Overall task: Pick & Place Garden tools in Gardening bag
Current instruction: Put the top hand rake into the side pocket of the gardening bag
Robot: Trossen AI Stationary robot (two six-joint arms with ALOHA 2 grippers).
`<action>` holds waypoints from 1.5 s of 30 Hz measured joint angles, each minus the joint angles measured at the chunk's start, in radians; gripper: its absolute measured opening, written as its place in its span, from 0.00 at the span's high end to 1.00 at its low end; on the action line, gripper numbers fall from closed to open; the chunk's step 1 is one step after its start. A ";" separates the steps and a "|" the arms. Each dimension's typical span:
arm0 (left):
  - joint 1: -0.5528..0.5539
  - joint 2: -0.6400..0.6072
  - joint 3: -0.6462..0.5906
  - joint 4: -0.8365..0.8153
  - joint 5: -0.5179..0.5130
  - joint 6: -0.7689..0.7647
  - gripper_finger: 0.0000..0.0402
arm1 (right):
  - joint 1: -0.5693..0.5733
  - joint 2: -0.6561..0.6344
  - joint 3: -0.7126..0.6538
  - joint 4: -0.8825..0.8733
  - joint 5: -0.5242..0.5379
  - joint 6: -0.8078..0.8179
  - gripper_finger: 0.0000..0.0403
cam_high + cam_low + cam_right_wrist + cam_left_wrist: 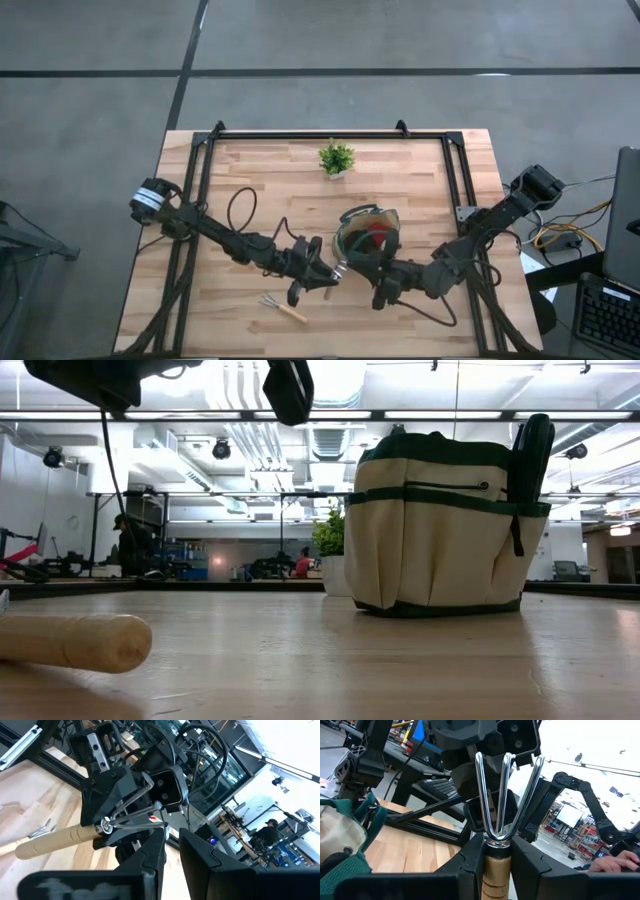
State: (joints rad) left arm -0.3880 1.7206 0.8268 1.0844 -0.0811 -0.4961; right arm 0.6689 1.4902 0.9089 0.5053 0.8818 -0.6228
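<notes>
The khaki gardening bag (367,238) with green trim stands at mid-table, something red inside it, and a dark handle (530,460) stands up from its side pocket. My left gripper (322,275), just left of the bag, is shut on a wooden-handled fork (504,795) with chrome tines. My right gripper (383,292) hovers near the bag's near side, facing the left gripper; its fingers (150,857) stand a little apart with nothing between them. A second wooden-handled rake (283,309) lies flat on the table near the front edge. My left gripper pinches the fork's wooden handle at its tine end, just below the metal collar (496,862), between its two fingers. The fork is lifted clear of the table. Its tines (135,815) point toward my right gripper, and the long free end of the handle (50,842) sticks out behind.
A small green potted plant (337,158) stands at the far middle of the table. A black frame (300,135) runs along the table's far and side edges. Bare wood lies left of the bag and along the front.
</notes>
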 joint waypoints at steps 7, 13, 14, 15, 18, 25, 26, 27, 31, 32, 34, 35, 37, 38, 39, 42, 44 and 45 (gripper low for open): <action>0.000 0.000 0.000 0.000 -0.001 0.001 0.82 | -0.002 0.000 0.000 -0.004 -0.002 0.016 0.97; 0.000 0.000 0.000 -0.003 -0.001 0.002 0.81 | -0.002 0.000 0.000 -0.004 -0.001 0.018 0.98; 0.000 0.000 0.000 -0.003 -0.001 0.002 0.80 | -0.001 0.000 0.000 -0.004 -0.001 0.020 0.98; 0.000 0.000 0.000 -0.003 -0.001 0.002 0.80 | -0.001 0.000 0.000 -0.004 -0.001 0.025 0.98; 0.000 0.000 0.000 -0.004 0.000 0.003 0.78 | 0.000 0.000 0.000 -0.005 0.000 0.043 0.98; 0.000 0.000 -0.002 -0.025 0.008 -0.002 0.81 | -0.001 0.000 0.000 -0.034 -0.040 0.047 0.98; 0.000 0.000 -0.003 -0.028 0.011 -0.002 0.81 | -0.001 0.000 0.000 -0.037 -0.054 0.047 0.98; -0.001 0.000 -0.003 -0.030 0.011 -0.003 0.82 | -0.001 0.000 0.000 -0.038 -0.063 0.048 0.98; -0.002 0.000 -0.003 -0.027 0.008 -0.004 0.81 | -0.003 0.000 0.000 -0.035 -0.067 0.055 0.97; -0.002 0.000 -0.003 -0.028 0.008 -0.007 0.81 | -0.003 0.000 0.000 -0.033 -0.067 0.057 0.97; -0.001 0.000 -0.001 -0.034 0.003 -0.008 0.80 | -0.003 0.000 0.000 -0.024 -0.069 0.051 0.94; -0.001 0.000 0.003 -0.039 0.001 -0.010 0.80 | -0.005 0.000 0.001 -0.023 -0.071 0.050 0.93; 0.000 0.000 0.005 -0.048 0.000 -0.010 0.81 | -0.010 0.000 0.001 -0.024 -0.072 0.057 0.89; 0.000 0.000 0.006 -0.048 -0.001 -0.010 0.81 | -0.014 0.000 0.001 -0.024 -0.074 0.065 0.87; 0.000 0.000 0.008 -0.047 -0.002 -0.010 0.81 | -0.017 0.000 0.001 -0.023 -0.074 0.070 0.86; 0.000 0.000 0.008 -0.047 -0.001 -0.010 0.81 | -0.024 0.000 0.001 -0.020 -0.071 0.070 0.81; -0.001 0.000 0.008 -0.047 -0.001 -0.010 0.80 | -0.029 0.000 0.001 -0.025 -0.071 0.071 0.78; -0.001 0.000 0.008 -0.047 0.000 -0.010 0.80 | -0.030 0.000 0.001 -0.028 -0.071 0.071 0.78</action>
State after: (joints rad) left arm -0.3893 1.7203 0.8345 1.0374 -0.0814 -0.5056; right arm 0.6390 1.4899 0.9096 0.4777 0.8104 -0.5514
